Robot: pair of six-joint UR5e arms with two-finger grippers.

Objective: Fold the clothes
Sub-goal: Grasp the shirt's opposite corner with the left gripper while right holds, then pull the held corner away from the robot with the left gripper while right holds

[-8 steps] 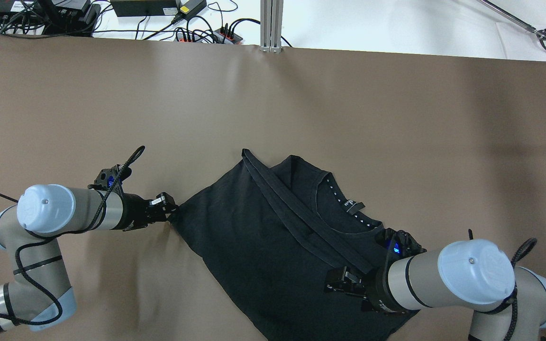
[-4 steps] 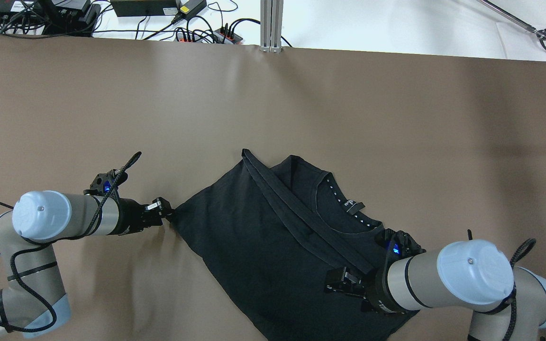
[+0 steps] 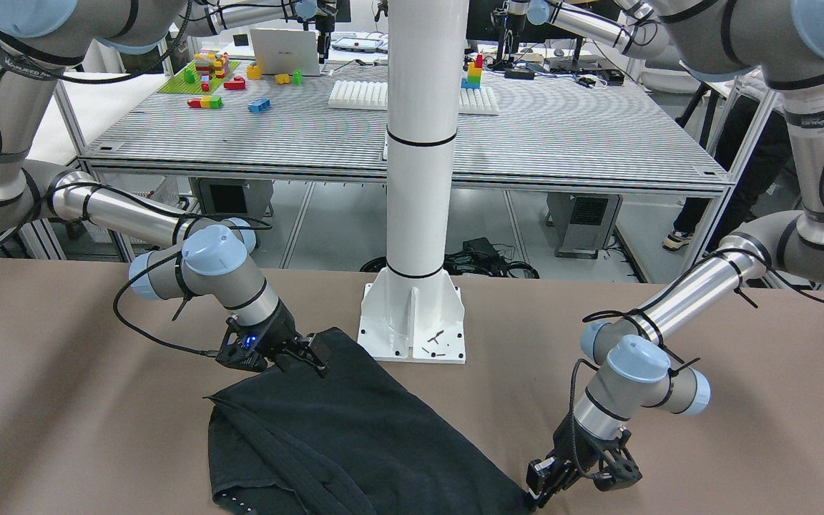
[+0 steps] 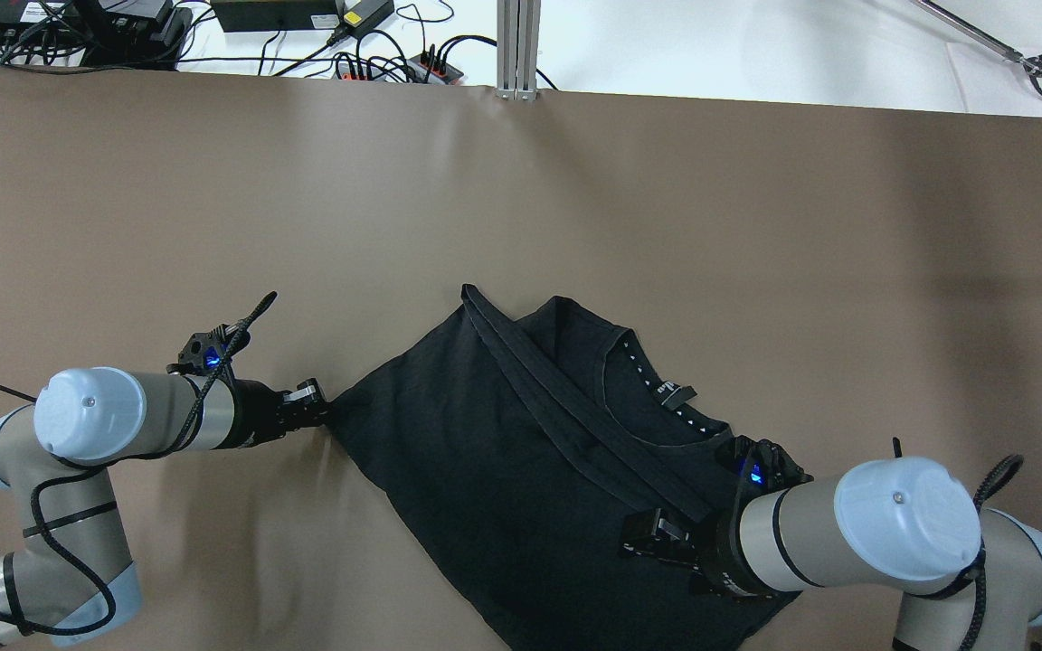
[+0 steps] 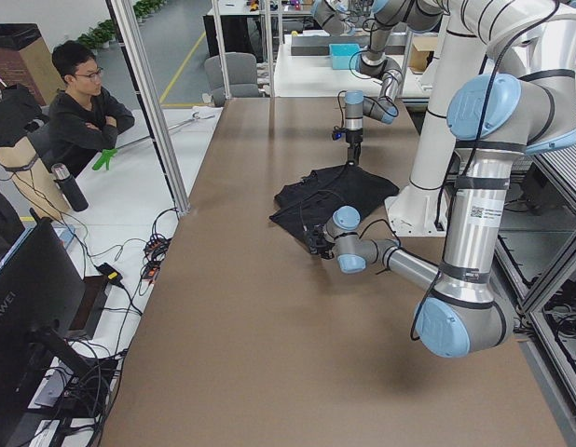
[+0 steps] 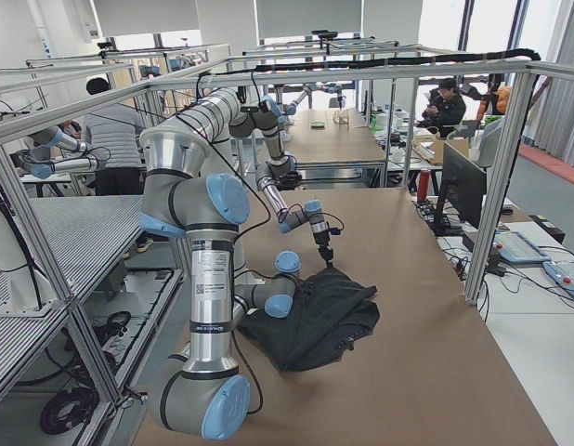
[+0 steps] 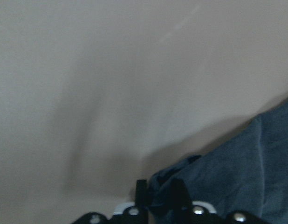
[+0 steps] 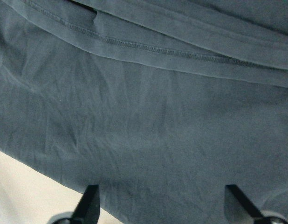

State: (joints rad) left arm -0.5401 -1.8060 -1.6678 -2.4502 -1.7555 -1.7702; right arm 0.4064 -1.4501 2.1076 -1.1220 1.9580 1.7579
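Note:
The clothes point(image 4: 485, 452) are one black garment lying partly folded on the brown table, with a hemmed band running diagonally across it and white marks inside the collar. My left gripper point(image 4: 322, 409) is closing on the garment's left corner; the left wrist view shows the fabric point(image 7: 237, 172) between the part-open fingers point(image 7: 141, 193). My right gripper point(image 4: 631, 538) hovers open over the garment's near right part. Its fingers point(image 8: 90, 203) stand wide apart over the cloth point(image 8: 148, 116), gripping nothing. In the front-facing view the garment point(image 3: 355, 429) lies between both grippers.
The white robot pedestal point(image 3: 412, 329) stands just behind the garment. An aluminium post point(image 4: 518, 50) and cables point(image 4: 376, 54) sit at the table's far edge. Bare brown table surface point(image 4: 756, 226) stretches beyond the garment. A person point(image 5: 83, 102) sits off the table's far side.
My left arm shifted slightly toward the near side, now closing on the corner. The right arm and the garment's lay look unchanged.

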